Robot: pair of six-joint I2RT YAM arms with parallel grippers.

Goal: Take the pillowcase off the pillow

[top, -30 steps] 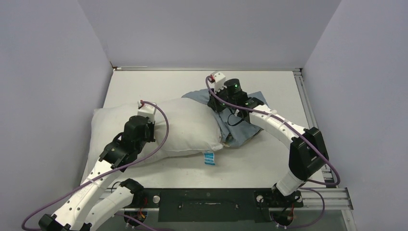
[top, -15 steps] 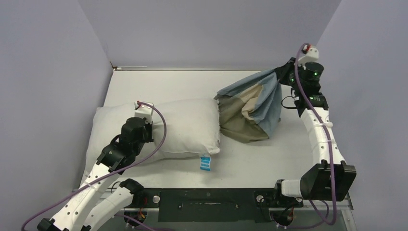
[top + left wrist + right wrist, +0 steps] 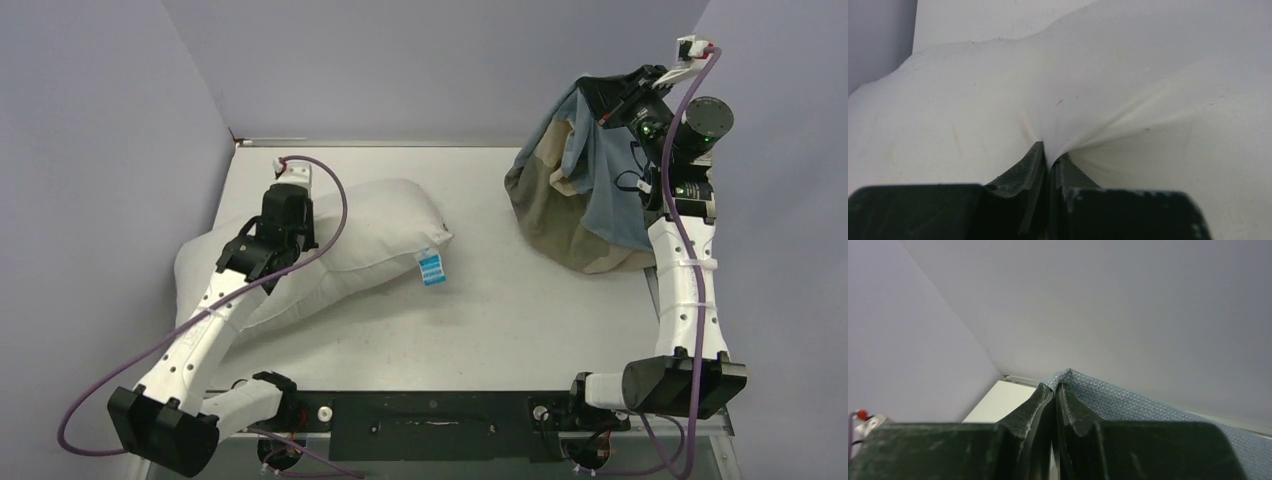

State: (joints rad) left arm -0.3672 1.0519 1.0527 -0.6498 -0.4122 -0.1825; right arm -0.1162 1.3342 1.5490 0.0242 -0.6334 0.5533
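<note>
The pillowcase (image 3: 570, 210) is fully off, hanging over the table's (image 3: 520, 320) far right corner, pinched by the right gripper (image 3: 1054, 389), while the left gripper (image 3: 1050, 154) pinches the bare pillow (image 3: 375, 240) near its middle, so little seems left.

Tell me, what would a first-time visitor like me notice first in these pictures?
The limp blue pillowcase hangs in the air at the far right, pinched in the shut jaws of the raised right arm, its tan inside showing. Next comes the plump white pillow, lying bare on the left of the table with a small blue tag at its edge. The left arm has its jaws pinching a fold of the pillow's fabric.
</note>
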